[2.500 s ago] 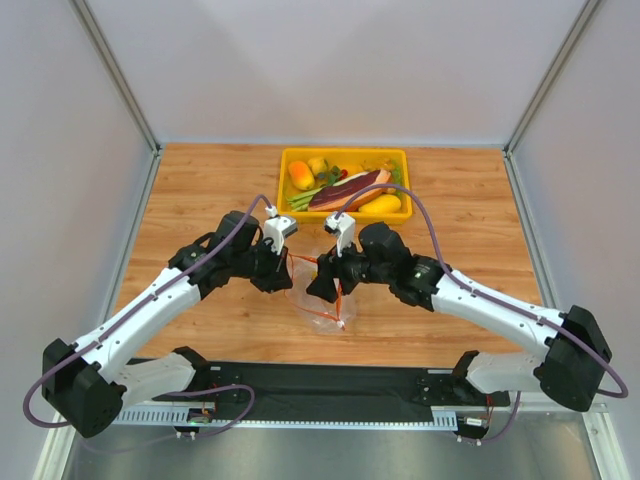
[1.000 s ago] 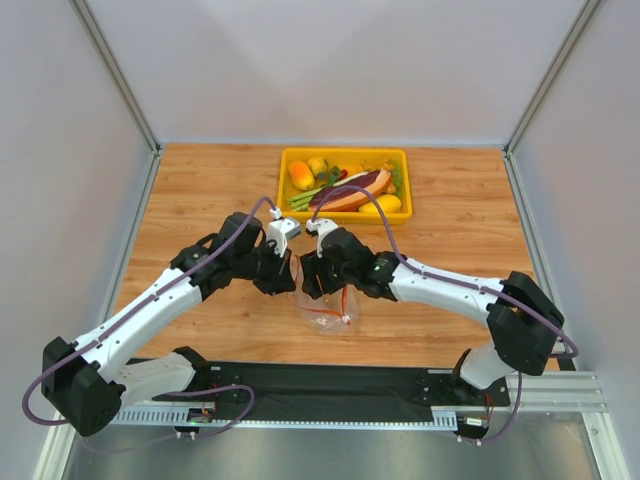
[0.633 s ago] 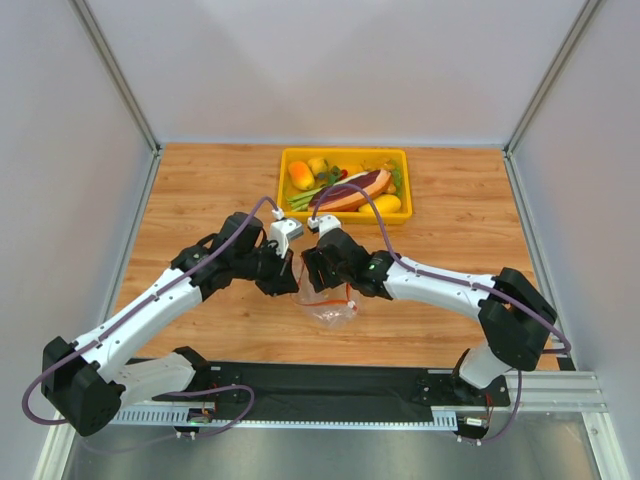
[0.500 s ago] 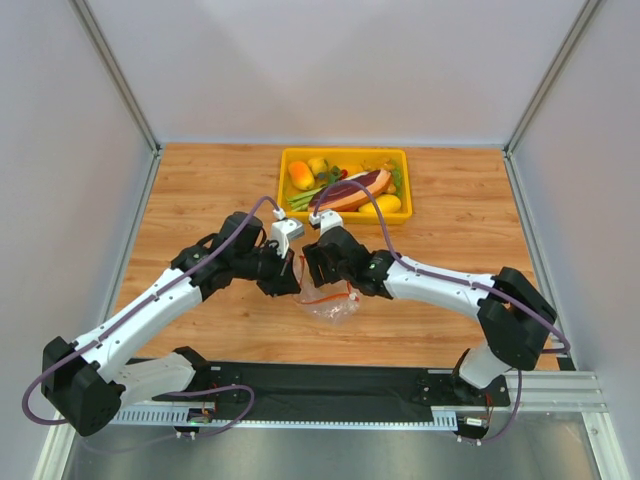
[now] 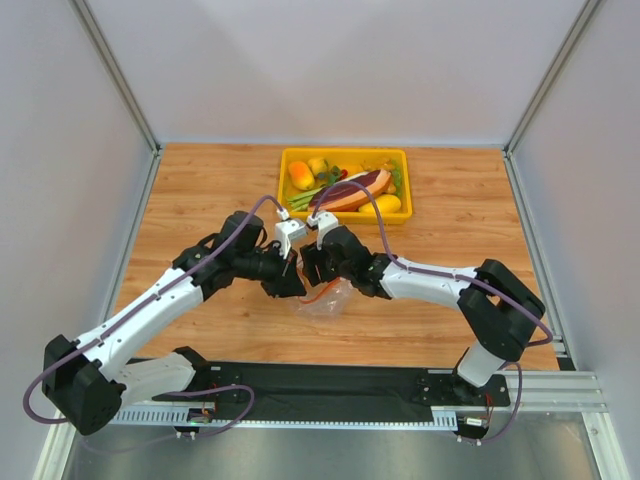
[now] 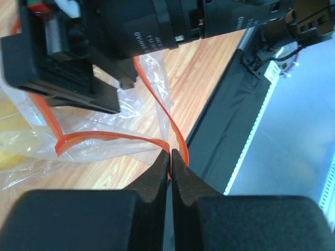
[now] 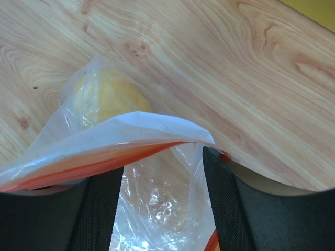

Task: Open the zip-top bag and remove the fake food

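Two arms meet over the zip-top bag (image 5: 325, 298), which lies mid-table on the near side of a yellow tray (image 5: 345, 153).

Left wrist view: the left gripper (image 6: 170, 154) has its fingers pressed together on the red-orange zip strip (image 6: 104, 137), likely anchoring one lip.

Right wrist view: the right gripper (image 7: 162, 162) is spread astride the bag's parted mouth, probably poised to reach the yellow fruit (image 7: 107, 99) inside.

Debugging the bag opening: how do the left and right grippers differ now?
Left gripper is pinched shut on the zip-top bag's red-orange strip; right gripper stands open, clear film in between. Left gripper holds a thin fold; right gripper straddles the rim. Both are at the bag's mouth.
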Available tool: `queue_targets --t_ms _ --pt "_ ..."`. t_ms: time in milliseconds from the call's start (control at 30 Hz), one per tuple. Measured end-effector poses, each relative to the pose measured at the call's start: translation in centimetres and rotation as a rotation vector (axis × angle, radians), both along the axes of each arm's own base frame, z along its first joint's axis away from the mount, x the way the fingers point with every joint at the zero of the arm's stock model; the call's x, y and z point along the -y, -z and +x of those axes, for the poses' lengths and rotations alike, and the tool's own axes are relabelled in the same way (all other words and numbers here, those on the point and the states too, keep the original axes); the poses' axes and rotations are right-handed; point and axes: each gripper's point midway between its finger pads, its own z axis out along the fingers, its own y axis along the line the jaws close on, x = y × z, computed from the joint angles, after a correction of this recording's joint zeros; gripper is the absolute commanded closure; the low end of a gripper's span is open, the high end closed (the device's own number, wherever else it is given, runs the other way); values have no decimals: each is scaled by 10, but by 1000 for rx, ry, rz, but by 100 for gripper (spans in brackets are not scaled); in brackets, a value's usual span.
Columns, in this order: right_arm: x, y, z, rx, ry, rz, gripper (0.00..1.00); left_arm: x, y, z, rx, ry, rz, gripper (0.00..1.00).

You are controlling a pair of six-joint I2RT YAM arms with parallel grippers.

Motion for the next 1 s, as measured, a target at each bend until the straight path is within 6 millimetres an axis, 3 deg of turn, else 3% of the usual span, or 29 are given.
queue_targets --t_ms 33,133,200,233,400,567,800,900,1000 --pt "0 2 -1 -5 -6 5 38 -1 1 1 2 -7 7 76" --pt "2 6 -1 -13 -11 15 37 -7 6 11 28 -69 52 61" --pt "6 11 -1 -23 -9 14 37 -13 6 20 52 -140 76 55" --pt "9 14 -2 -28 -8 11 37 -17 5 25 69 -190 82 45" --pt "19 21 -8 -49 -9 2 37 -51 8 44 138 -513 57 36" --pt "19 12 -13 -43 -25 29 37 -82 34 59 136 -761 97 34" --pt "17 11 -19 -63 -38 56 37 -90 61 91 70 -901 131 33" --pt "18 12 -21 -72 -37 59 37 -83 60 94 81 -871 68 31" --pt "18 9 -21 -71 -36 65 37 -72 45 87 117 -794 -21 30"
